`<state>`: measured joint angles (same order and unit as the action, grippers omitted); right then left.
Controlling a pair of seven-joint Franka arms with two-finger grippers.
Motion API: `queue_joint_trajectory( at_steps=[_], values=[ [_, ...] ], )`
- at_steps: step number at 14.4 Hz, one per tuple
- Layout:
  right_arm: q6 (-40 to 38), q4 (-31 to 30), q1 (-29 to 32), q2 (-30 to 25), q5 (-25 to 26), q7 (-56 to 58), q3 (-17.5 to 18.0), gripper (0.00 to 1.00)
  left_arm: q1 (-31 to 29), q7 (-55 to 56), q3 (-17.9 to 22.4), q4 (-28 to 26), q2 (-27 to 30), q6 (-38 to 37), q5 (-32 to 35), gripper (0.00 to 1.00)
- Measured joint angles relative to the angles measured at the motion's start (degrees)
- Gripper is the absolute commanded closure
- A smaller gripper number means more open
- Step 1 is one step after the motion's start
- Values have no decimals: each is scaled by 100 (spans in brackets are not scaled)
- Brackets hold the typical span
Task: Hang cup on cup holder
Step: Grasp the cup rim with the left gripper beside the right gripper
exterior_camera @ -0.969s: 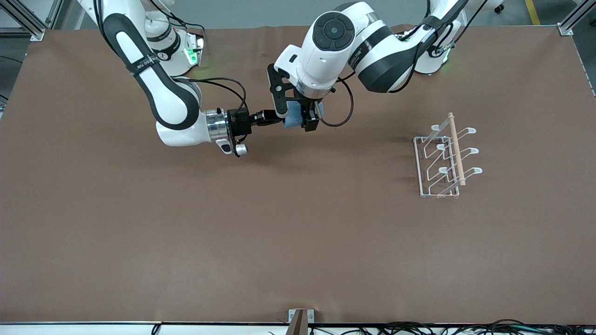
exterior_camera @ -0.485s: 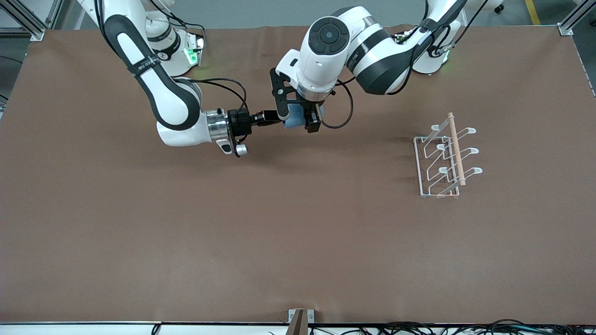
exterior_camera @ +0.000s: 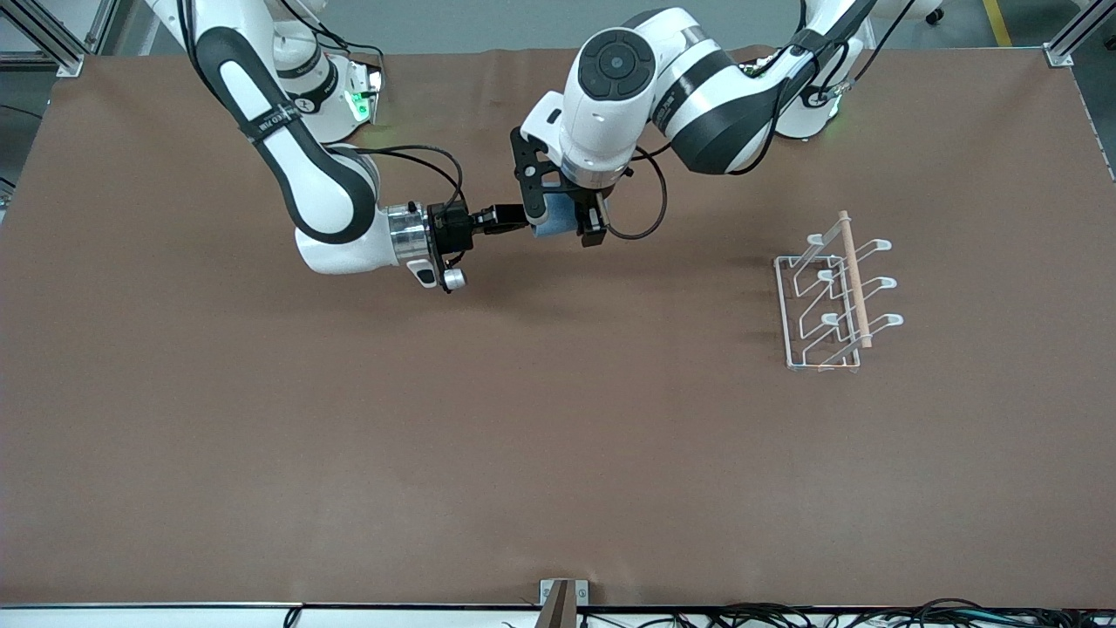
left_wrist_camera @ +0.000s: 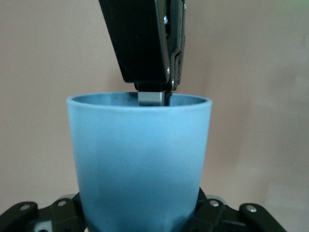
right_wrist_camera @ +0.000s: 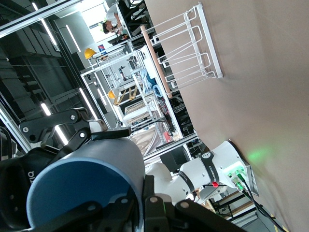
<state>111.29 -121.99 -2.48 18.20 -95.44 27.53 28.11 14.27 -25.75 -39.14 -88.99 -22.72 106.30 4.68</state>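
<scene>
Surface: brown table covering [exterior_camera: 349,453], spread from the arms' bases down to the front camera's edge.
Cup [exterior_camera: 551,220]: light-blue tumbler, held in the air between the two grippers, over the table's middle stretch near the bases. Long axis roughly level, running along the table's length.
Left gripper [exterior_camera: 565,228]: hangs down from above, its fingers clamped on the cup's body near the closed end. In the left wrist view the cup [left_wrist_camera: 140,159] fills the middle of the frame, open rim pointing away from the camera.
Right gripper [exterior_camera: 510,220]: reaches in sideways from the right arm's end; one finger [left_wrist_camera: 153,98] sits inside the rim, the gripper's dark body outside it. It looks pinched on the cup wall, so both grippers appear to grip at once. The right wrist view shows the cup's open mouth [right_wrist_camera: 82,186].
Stage, as judged: a handover in mid-air, neither side visibly released.
Cup holder [exterior_camera: 833,296]: white wire rack with a wooden rod [exterior_camera: 854,277], standing on the table toward the left arm's end, well apart from the cup and nearer the front camera.
Key relation: rack lies off the cup's closed-end side; the left arm is the nearer one.
Risk, as judged: the rim faces away from the rack, so the cup needs turning before a prong can enter.
</scene>
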Motion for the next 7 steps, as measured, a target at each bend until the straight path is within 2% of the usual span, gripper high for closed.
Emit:
queue_joint_trajectory(
  at_steps=[1,2,4,5,7],
  values=[
    [0,0,0,2,-1,0,0,20,0,0,0,1,2,0,0,73],
    [0,0,0,5,-2,0,0,0,0,1,0,0,2,0,0,73],
    [1,0,8,20,-4,1,-16,0,-11,1,0,0,4,-71,0,77],
    [1,0,15,27,-5,1,-23,0,-20,1,1,0,6,-92,0,82],
    [1,1,26,33,-6,1,-26,0,-66,-16,6,0,19,-106,45,83]
  ],
)
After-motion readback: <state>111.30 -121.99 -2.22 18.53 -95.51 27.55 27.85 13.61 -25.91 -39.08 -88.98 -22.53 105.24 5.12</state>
